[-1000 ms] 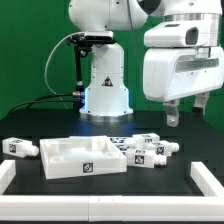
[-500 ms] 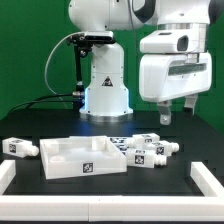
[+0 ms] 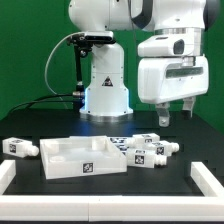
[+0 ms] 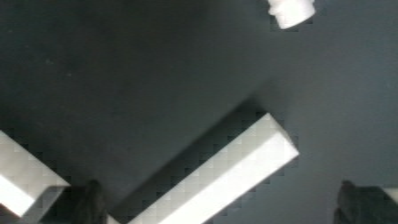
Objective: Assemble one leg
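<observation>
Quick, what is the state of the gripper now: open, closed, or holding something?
Gripper: open, holding nothing.

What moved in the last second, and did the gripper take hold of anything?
The gripper shifted toward the exterior view's left, mostly in the first half second, and has barely moved since. It is open and empty and has gripped nothing. The clustered legs, the lone leg at the exterior view's left and the tray-like part lie where they were.
</observation>
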### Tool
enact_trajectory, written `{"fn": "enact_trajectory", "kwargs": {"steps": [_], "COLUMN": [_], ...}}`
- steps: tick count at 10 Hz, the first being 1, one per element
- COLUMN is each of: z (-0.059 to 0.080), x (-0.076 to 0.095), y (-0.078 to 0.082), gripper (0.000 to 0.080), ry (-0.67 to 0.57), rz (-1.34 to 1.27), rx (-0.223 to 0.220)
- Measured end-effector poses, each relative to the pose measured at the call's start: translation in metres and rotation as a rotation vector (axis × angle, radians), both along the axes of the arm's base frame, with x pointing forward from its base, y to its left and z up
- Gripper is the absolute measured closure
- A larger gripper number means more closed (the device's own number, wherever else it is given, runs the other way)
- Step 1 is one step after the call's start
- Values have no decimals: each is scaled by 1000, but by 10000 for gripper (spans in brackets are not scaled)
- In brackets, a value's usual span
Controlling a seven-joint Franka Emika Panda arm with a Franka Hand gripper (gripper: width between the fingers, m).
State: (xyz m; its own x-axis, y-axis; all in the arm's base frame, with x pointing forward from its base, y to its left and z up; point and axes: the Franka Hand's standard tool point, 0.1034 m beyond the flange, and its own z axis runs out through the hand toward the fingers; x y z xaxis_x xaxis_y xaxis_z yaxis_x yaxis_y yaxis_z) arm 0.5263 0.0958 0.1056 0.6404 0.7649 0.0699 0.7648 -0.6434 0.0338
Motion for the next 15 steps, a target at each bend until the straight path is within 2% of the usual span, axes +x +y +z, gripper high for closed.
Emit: {"fn": "enact_trajectory", "kwargs": {"steps": [2,3,4,6,8,10,14,15], "z": [-25,-41,-55,-49,-53,-73,-97,-97], "x": [-28,-42,-48,-43,-48,-59,-62,-61], "y": [-9,-16,-18,-17,-17,-19,-31,-30], "gripper": [150,150,150,150,150,150,150,235], "ry": [-24,-34,-19,-21,1,4,7,7], "rz": [82,97,91,93,91,98,79,79], "rx": [4,11,15,14,12,20,29,29]}}
